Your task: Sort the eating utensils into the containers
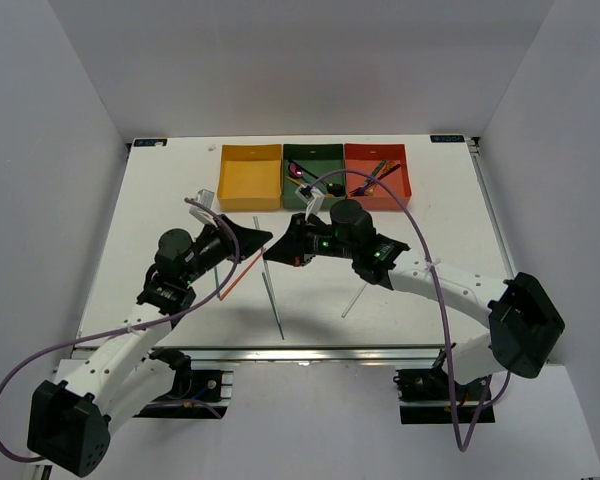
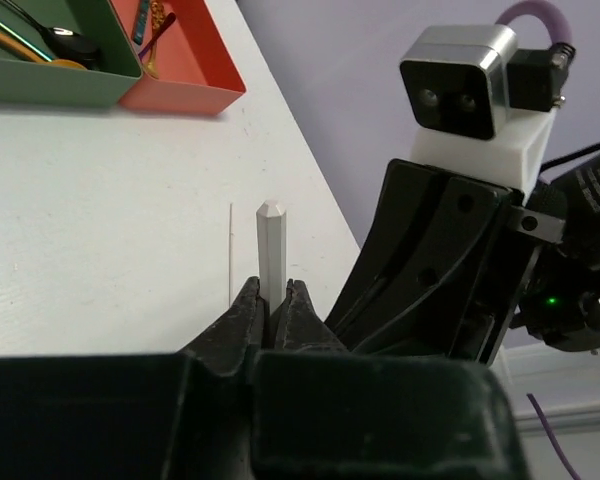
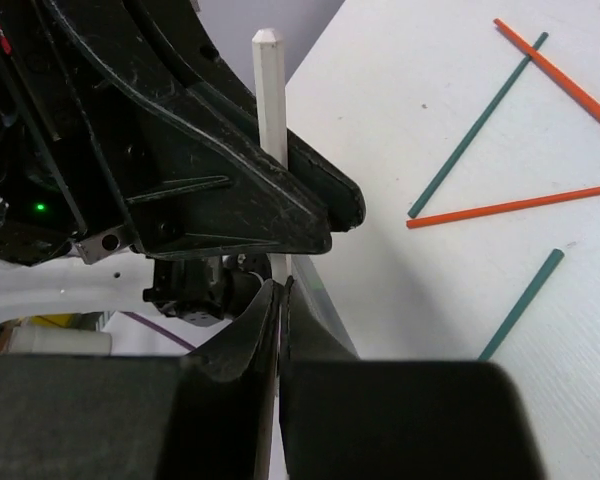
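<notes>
A pale silver chopstick (image 2: 270, 245) is held above the table between both grippers, which meet tip to tip at the table's middle. My left gripper (image 2: 271, 290) (image 1: 263, 240) is shut on one end of the chopstick. My right gripper (image 3: 282, 285) (image 1: 277, 250) is shut on it nearer the middle; that chopstick (image 3: 270, 90) runs up past the left gripper's black body. The yellow tray (image 1: 250, 190), green tray (image 1: 328, 152) and red tray (image 1: 356, 190) stand in a row at the back. Spoons and forks lie in the green and red trays.
Loose on the table lie an orange chopstick (image 1: 242, 272), a grey-green chopstick (image 1: 272, 292) and a silver chopstick (image 1: 355, 300). The right wrist view shows orange chopsticks (image 3: 510, 205) and green chopsticks (image 3: 475, 130) crossing on the white table.
</notes>
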`<state>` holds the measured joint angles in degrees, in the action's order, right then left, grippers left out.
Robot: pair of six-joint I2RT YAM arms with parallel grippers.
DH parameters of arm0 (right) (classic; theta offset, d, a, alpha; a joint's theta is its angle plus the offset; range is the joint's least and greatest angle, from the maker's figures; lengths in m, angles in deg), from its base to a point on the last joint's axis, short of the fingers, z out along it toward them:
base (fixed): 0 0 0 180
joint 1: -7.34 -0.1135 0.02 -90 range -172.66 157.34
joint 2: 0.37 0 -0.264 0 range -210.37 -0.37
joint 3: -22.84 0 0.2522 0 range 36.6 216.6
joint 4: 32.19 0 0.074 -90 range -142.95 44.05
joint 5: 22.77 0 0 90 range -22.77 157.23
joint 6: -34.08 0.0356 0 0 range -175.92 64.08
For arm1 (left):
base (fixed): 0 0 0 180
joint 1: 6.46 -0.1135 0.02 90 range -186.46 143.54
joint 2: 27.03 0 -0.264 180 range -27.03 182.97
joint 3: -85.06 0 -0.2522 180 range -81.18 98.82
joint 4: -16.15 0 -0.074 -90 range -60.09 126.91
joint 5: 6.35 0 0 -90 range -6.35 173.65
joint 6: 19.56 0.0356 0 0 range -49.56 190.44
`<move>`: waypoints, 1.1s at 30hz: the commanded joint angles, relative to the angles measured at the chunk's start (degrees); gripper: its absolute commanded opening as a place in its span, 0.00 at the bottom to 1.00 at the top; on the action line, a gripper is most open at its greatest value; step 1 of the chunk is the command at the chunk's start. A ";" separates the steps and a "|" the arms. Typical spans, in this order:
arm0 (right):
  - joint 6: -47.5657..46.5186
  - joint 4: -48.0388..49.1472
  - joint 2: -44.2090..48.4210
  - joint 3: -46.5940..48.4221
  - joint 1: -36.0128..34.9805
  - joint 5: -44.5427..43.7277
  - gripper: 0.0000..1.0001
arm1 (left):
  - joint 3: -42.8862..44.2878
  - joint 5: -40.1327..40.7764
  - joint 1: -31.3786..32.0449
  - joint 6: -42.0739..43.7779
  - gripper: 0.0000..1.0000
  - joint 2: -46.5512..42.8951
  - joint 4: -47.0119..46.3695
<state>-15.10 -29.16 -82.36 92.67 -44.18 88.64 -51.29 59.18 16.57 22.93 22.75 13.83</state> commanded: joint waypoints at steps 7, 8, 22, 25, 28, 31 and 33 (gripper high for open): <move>-1.54 -8.77 8.57 -2.63 3.62 -17.92 0.53 | 10.07 13.72 0.18 -0.93 0.00 6.45 11.01; -0.75 -11.24 10.61 -3.68 4.50 -21.20 0.59 | 12.28 20.88 0.18 -0.75 0.00 7.86 13.94; -6.97 -27.69 33.91 -15.64 11.45 -32.84 0.89 | 61.84 38.79 -10.98 6.35 0.00 51.97 26.88; -7.59 -28.05 35.59 -16.34 11.54 -32.48 0.89 | 69.94 38.18 -11.69 10.84 0.00 59.72 24.52; -8.38 -26.99 35.85 -16.79 11.63 -30.64 0.89 | 72.24 35.64 -11.95 12.87 0.00 64.99 18.64; -9.70 -26.29 34.89 -16.87 11.63 -28.79 0.89 | 72.94 33.97 -12.04 13.05 0.00 69.22 13.37; -10.58 -26.29 34.19 -16.70 11.71 -28.27 0.89 | 72.68 34.05 -12.04 12.88 0.00 70.71 10.12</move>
<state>-23.16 -56.52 -47.74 76.06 -32.77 58.91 19.48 94.92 4.26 33.88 93.41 30.66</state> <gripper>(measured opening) 0.894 0.088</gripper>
